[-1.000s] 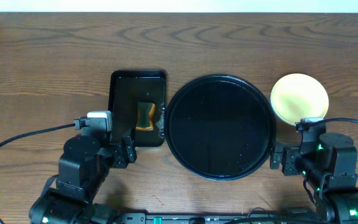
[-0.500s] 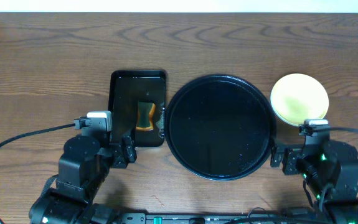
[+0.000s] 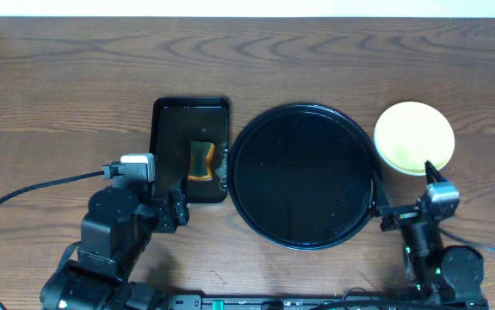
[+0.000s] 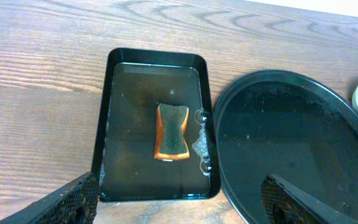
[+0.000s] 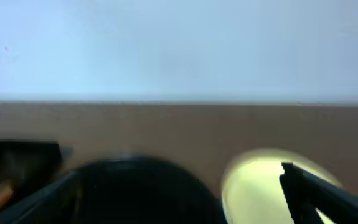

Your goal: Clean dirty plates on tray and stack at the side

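Brown wood grain runs across the whole table (image 3: 58, 86), and from where I stand very little seems left to do. At the lower left of the overhead view the left gripper (image 4: 180, 180) hangs just short of the small rectangular tray (image 3: 157, 146), its two fingers spread wide with nothing between them. That little tray holds a shallow pool of water, and a sponge (image 4: 171, 130), green on top with an orange edge, lies in it slightly below the middle. Just to the right, almost touching it, sits the big round tray (image 3: 303, 107), glossy black with a raised rim. It is bare: no plate rests on it, and only a few tiny specks, probably water drops, show on the surface. Further right, in the upper right part of the overhead view, a pale yellow plate (image 3: 414, 136) lies on the bare wood just beside the round tray's rim, and its face looks free of sauce marks. I cannot tell whether other plates sit stacked under it, and no blue-green plate shows anywhere. At the lower right the right gripper (image 5: 179, 171) is tilted up towards the far wall, its fingers also wide apart and holding nothing; its own camera view is blurred. By my reckoning the cleaning and the stacking at the side are done, or as good as done, provided the yellow plate really tops the pile.
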Controlling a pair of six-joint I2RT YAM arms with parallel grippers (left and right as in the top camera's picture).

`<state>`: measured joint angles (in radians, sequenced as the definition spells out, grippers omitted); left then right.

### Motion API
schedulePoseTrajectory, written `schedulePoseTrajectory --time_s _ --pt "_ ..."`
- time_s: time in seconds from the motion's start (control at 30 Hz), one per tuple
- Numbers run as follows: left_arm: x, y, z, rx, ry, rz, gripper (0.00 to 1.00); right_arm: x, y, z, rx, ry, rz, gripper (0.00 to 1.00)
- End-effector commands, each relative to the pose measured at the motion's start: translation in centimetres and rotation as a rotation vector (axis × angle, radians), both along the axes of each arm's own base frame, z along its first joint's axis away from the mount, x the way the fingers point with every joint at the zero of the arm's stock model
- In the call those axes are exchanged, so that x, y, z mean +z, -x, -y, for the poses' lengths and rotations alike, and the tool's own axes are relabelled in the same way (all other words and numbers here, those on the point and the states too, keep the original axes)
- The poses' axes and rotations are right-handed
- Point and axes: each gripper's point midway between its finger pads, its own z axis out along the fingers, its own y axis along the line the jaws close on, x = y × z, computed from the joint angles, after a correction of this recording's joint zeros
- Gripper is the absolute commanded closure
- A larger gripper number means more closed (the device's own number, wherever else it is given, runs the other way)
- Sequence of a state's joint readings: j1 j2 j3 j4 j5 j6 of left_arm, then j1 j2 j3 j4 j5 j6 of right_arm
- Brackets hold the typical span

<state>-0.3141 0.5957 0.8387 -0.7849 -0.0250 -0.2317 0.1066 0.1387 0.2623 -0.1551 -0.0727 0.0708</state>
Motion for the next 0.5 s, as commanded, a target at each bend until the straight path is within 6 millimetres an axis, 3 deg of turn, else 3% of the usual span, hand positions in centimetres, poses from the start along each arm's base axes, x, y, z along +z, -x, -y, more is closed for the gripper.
schedulePoseTrajectory --time_s 0.0,0.17,0.4,0.47 --pt "-0.5 0.0 -0.1 0.003 0.002 -0.011 0.16 -0.7 -0.1 -0.1 -0.001 -0.014 0.103 0.01" --pt "-0.5 0.0 -0.1 0.003 0.002 -0.011 0.16 -2.1 -0.3 0.1 -0.013 -0.018 0.140 0.01" --pt "-0.5 0.0 -0.1 0.003 0.002 -0.011 0.16 -7.1 -0.7 0.0 -0.008 0.047 -0.017 0.01" --pt "-0.5 0.0 -0.1 0.003 0.002 -0.011 0.16 -7.5 -0.6 0.0 -0.009 0.054 -0.032 0.01"
